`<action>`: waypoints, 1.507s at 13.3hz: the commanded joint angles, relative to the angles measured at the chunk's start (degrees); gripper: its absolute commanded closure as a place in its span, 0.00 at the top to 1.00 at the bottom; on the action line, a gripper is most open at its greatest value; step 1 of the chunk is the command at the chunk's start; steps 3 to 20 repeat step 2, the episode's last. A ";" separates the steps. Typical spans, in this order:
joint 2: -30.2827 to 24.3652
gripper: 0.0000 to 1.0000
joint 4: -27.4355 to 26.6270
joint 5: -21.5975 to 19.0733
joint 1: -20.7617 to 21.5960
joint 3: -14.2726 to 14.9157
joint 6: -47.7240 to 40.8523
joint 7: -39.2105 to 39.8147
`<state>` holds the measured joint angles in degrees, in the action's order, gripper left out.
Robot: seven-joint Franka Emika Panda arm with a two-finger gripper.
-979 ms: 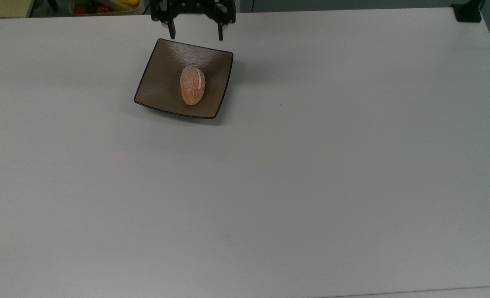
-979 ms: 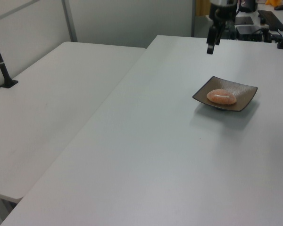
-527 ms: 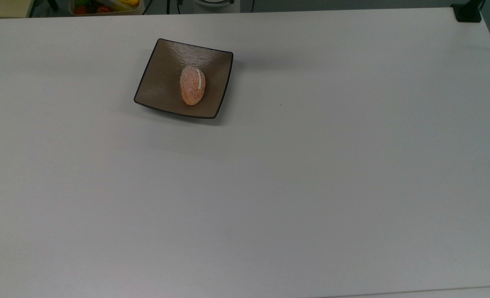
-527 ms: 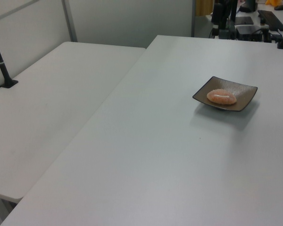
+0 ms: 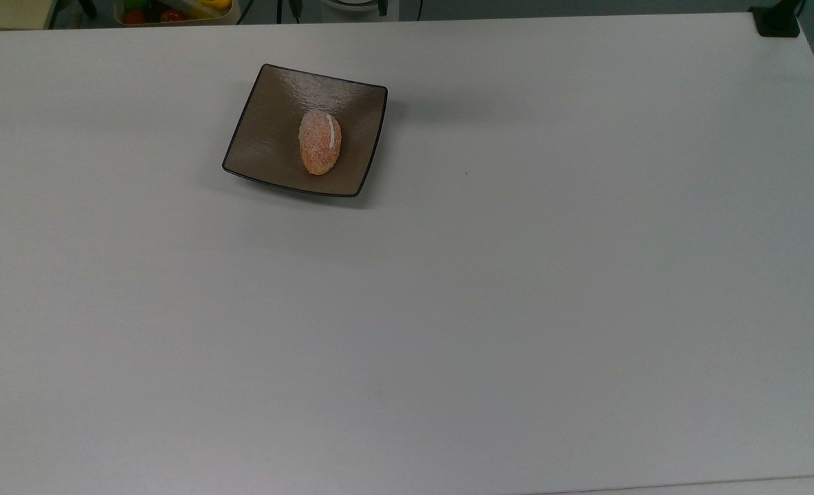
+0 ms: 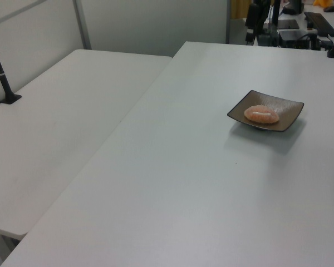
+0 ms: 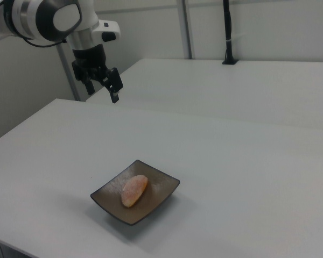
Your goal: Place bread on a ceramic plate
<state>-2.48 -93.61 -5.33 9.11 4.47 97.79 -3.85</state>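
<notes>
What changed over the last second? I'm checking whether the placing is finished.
The black two-finger gripper rose almost straight up, holding nothing. The oval orange-brown bread and the plate stayed put.

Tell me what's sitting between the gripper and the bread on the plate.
Nothing. In the right view the gripper hangs above the table's far edge, and between it and the bread on the ceramic plate there is bare white table.
</notes>
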 commanded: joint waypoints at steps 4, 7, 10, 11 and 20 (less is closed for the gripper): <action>0.37 1.00 -0.35 0.68 0.29 0.18 2.23 5.78; 0.37 1.00 -0.35 0.68 0.29 0.18 2.23 5.78; 0.37 1.00 -0.35 0.68 0.29 0.18 2.23 5.78; 0.37 1.00 -0.35 0.68 0.29 0.18 2.23 5.78; 0.37 1.00 -0.35 0.68 0.29 0.18 2.23 5.78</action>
